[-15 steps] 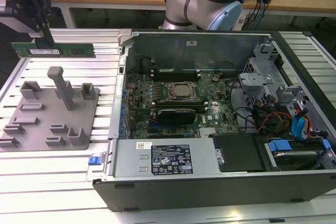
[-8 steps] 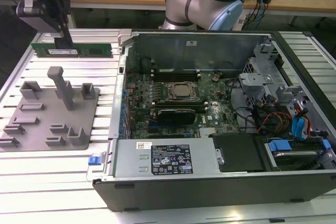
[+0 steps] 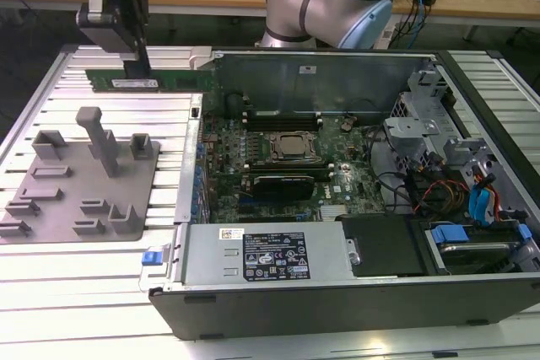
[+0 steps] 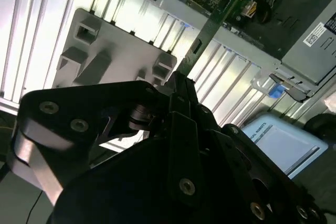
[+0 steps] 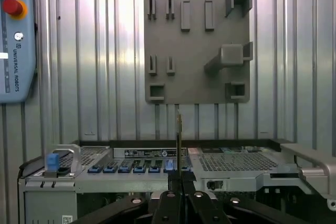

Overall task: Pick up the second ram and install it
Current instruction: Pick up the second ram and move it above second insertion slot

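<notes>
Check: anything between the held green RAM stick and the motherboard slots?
Only the open-topped computer case's metal side wall. The tool holds the long green circuit-board ram stick outside it, at the exterior view's left; nothing else visible intervenes.

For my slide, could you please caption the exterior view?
Gripper holds the second ram near the grey fixture tray and open computer case.

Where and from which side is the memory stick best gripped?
Probably by its flat faces near mid-length, from above its top edge, as the claw does: the memory stick is thin, long and on edge, and this leaves its lower edge free.
</notes>
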`<action>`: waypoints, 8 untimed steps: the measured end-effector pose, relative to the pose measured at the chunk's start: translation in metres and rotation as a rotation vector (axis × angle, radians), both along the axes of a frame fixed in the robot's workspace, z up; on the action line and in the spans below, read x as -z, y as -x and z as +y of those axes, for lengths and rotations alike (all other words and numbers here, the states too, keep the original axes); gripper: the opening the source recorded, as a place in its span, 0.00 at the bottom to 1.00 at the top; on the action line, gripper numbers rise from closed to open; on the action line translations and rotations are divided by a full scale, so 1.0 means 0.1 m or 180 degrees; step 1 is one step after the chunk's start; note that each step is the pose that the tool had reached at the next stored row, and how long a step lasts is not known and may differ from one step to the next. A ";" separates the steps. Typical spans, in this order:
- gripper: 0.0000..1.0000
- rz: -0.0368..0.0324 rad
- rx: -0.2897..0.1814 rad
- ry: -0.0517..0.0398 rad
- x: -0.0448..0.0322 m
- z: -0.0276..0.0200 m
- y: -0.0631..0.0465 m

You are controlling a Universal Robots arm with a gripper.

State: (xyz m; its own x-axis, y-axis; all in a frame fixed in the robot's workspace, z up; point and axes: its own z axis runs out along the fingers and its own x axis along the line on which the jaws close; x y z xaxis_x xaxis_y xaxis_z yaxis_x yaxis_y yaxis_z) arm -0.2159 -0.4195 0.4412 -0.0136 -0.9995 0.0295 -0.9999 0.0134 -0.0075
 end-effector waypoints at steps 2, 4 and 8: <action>0.09 0.0000 0.0000 0.0000 0.002 0.000 -0.14; 0.09 0.0000 0.0001 0.0000 0.006 0.000 -0.32; 0.09 0.0000 0.0000 0.0000 0.016 0.000 -0.56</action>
